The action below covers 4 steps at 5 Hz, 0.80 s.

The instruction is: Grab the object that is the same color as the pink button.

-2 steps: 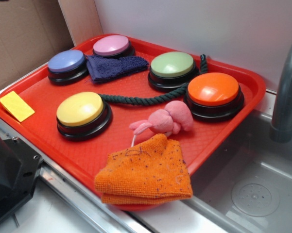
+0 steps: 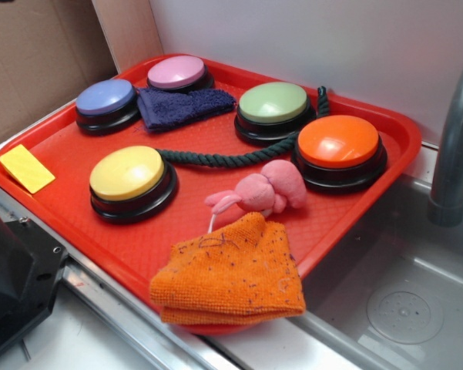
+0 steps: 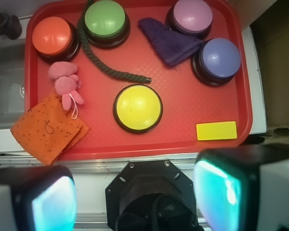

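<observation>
The pink plush toy (image 2: 262,193) lies on the red tray (image 2: 69,146) between the orange button and the orange cloth; the wrist view shows the toy (image 3: 65,82) at the tray's (image 3: 178,106) left side. The pink button (image 2: 176,72) sits in the tray's far corner and appears as the pink button (image 3: 192,16) at the top right of the wrist view. My gripper (image 3: 134,195) is open and empty, held high over the tray's near edge, well apart from the toy. It does not show in the exterior view.
The tray also carries an orange cloth (image 2: 231,274), yellow button (image 2: 127,173), orange button (image 2: 339,141), green button (image 2: 273,102), blue-purple button (image 2: 105,98), purple cloth (image 2: 181,106), dark rope (image 2: 216,158) and yellow card (image 2: 27,168). Right of it are a sink (image 2: 400,308) and faucet (image 2: 454,146).
</observation>
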Available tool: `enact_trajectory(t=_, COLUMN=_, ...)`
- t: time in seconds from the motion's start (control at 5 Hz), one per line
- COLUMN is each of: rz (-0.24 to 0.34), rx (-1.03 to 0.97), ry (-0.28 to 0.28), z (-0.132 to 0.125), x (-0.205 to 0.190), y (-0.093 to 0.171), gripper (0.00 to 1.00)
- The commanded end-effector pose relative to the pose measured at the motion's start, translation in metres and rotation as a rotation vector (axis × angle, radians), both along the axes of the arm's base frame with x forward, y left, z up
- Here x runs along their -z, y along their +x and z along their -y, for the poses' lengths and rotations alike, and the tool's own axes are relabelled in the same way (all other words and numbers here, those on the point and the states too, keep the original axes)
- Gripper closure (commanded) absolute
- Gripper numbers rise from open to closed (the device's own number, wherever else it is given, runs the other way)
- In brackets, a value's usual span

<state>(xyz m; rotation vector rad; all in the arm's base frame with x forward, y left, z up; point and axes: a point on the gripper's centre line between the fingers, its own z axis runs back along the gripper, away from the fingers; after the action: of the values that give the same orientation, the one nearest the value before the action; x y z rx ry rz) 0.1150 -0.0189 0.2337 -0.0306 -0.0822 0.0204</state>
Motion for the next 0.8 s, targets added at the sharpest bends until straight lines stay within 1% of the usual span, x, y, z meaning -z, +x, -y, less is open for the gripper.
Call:
enact_trajectory(t=0.0, rz=0.047, rx=0.083, ry=-0.017, z=0.05, x=0.016, y=0.032, gripper=0.0)
enact_trajectory(t=0.2, rz=0.081, rx=0.024, ry=-0.052, z=0.073, x=0.046, y=0.057, gripper=0.0)
enact_trajectory(t=0.4, rz=0.064, rx=-0.009, ry=-0.043, z=0.078, x=0.077, y=0.076, gripper=0.0)
enact_trajectory(t=0.6, rz=0.044, rx=0.03, ry=-0.068, z=0.085, x=0.115, y=0.1, gripper=0.0)
